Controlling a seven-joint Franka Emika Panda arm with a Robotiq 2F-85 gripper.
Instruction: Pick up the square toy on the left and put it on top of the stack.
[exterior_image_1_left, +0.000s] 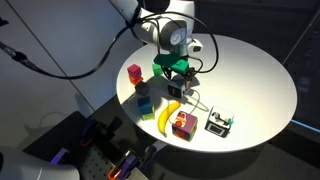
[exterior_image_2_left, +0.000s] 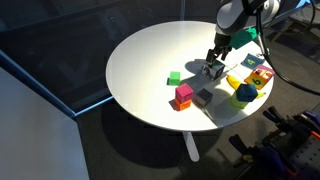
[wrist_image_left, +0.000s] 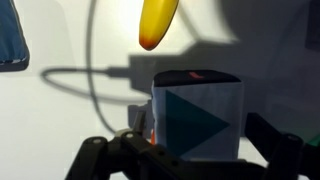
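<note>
white-faced square toy (wrist_image_left: 197, 115) with a green triangle, sitting between the spread fingers of the gripper (exterior_image_2_left: 213, 64), jaws wide open, gripping nothing, yellow banana (wrist_image_left: 157, 22) just beyond

Bench (exterior_image_1_left: 255, 70) (exterior_image_2_left: 140, 55): a round white top was seen in both exterior views; a white foot was shown beneath it in an exterior view.
Banana (exterior_image_1_left: 170, 117) (exterior_image_2_left: 236, 82) (wrist_image_left: 158, 25): it was laid flat near the bench's edge; only its yellow tip was caught in the wrist view.
Plain green cube (exterior_image_2_left: 174, 77): it was set well apart from the banana.
Grey cube (exterior_image_2_left: 204, 97): it was placed near the bench's edge.
Blue cube (exterior_image_1_left: 146, 107) (exterior_image_2_left: 246, 92): it was found just beside the banana.
Red-and-yellow cube (exterior_image_1_left: 182, 124): it was set by the banana's end, at the rim.
White-framed black cube (exterior_image_1_left: 219, 123): it was placed near the rim, apart from the red-and-yellow cube.
Cable (wrist_image_left: 95, 85): its shadow, a thin grey loop, was seen lying on the bench.
</note>
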